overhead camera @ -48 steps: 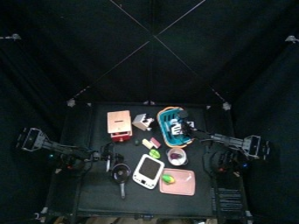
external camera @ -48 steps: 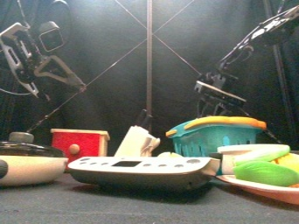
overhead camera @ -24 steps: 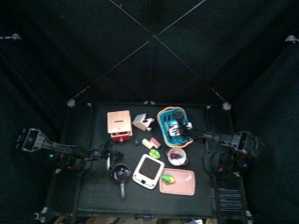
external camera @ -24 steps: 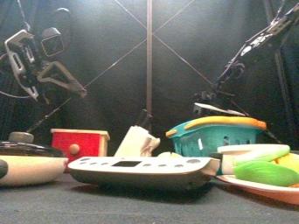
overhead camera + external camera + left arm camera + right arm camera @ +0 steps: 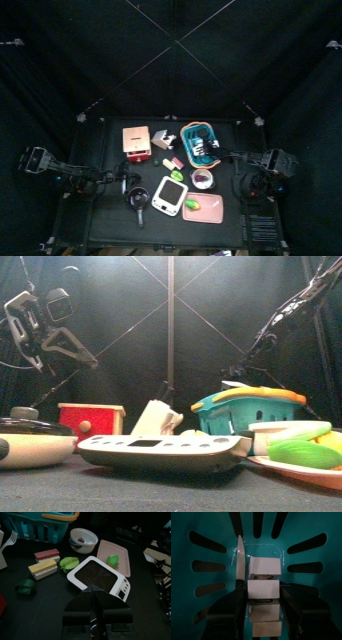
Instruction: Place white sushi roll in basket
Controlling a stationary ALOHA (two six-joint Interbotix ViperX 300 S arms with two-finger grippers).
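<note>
Right wrist view: the right gripper [image 5: 263,594] grips the white sushi roll [image 5: 264,566] by its sides. It looks light and stiff, with the basket [image 5: 208,544] floor just beyond.

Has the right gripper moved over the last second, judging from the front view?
Yes. In the front view the right arm has lowered toward the basket, and its gripper now sits hidden behind the basket's rim; the basket itself has not shifted.
</note>
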